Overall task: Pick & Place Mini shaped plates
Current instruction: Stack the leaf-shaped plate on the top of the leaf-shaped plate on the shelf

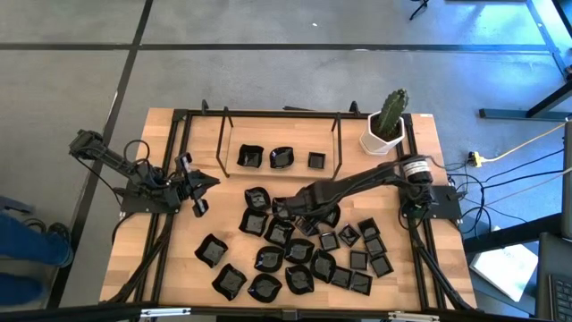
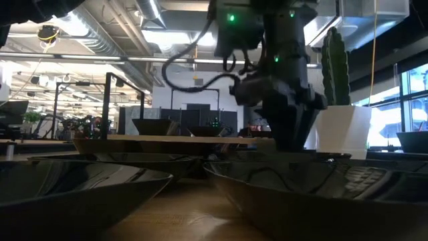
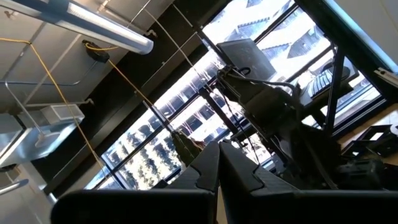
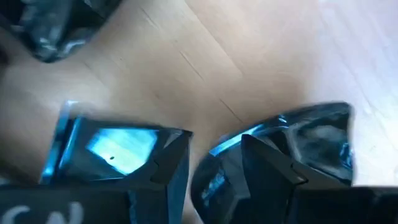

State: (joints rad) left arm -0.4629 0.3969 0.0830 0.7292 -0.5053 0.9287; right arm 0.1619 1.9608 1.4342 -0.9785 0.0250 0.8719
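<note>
Mini shaped plates (image 1: 295,255), tiny glossy black dishes, lie scattered over the middle and near half of the wooden bench (image 1: 179,268), some square, some wavy-rimmed, many touching or overlapping their neighbours. Three more plates (image 1: 281,158) sit in a row near the far edge, inside a thin black wire frame (image 1: 223,134) that stands on the bench. A white pot with a green cactus (image 1: 386,125) stands at the far right corner.

The right hand (image 1: 288,209) reaches in from the right edge, its arm stretched low across the bench, and is down among the plates at the far side of the pile, near the middle of the bench. In the right wrist view its two dark fingers (image 4: 273,171) are spread apart and pressed close to the wood, with one square plate (image 4: 115,149) on one side and a rounded plate (image 4: 298,143) under or against the other finger; nothing is clamped between them, and whether a finger actually touches a plate I cannot tell.

The left hand (image 1: 198,183) waits near the left edge, raised off the bench and turned on its side, clear of the plates. Its fingers (image 3: 205,171) are clenched together, tips meeting, with nothing held.

In the low view, plates (image 2: 80,187) fill the foreground.
</note>
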